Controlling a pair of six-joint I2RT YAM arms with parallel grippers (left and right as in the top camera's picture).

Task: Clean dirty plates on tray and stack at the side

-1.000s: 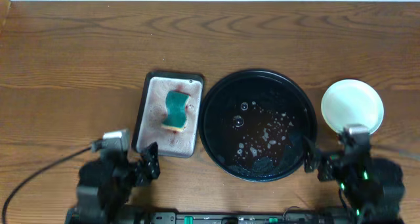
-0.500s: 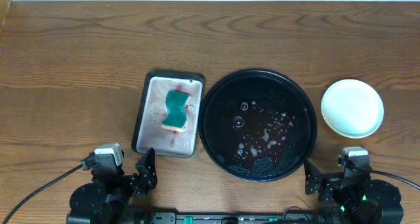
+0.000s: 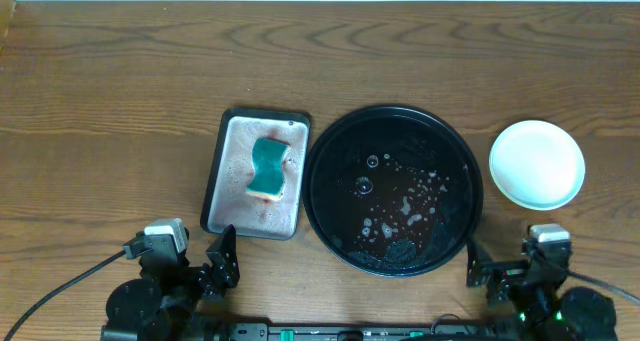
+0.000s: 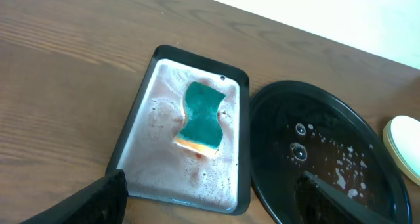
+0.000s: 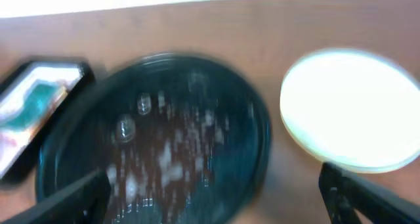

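Hanging at the near edge of the desk (image 3: 100,101), the left tool (image 4: 213,178) has its fingers spread wide and holds nothing. The right tool (image 5: 210,181) gapes just as wide, also empty. The plates (image 3: 537,164) lie piled on the desk just right of the tray (image 3: 335,151), which is wet with suds. A teal sponge (image 3: 268,166) rests in the small rectangular tray (image 3: 228,146).

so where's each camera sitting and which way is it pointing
overhead: fixed above the table, facing straight down on the sponge tray, black tray and plates; left gripper and right gripper at the near edge.
left wrist: low, facing forward over the sponge; own fingers in the bottom corners.
right wrist: low, blurred, facing black tray and plates; own fingers at bottom.
shared: all three show the black tray.
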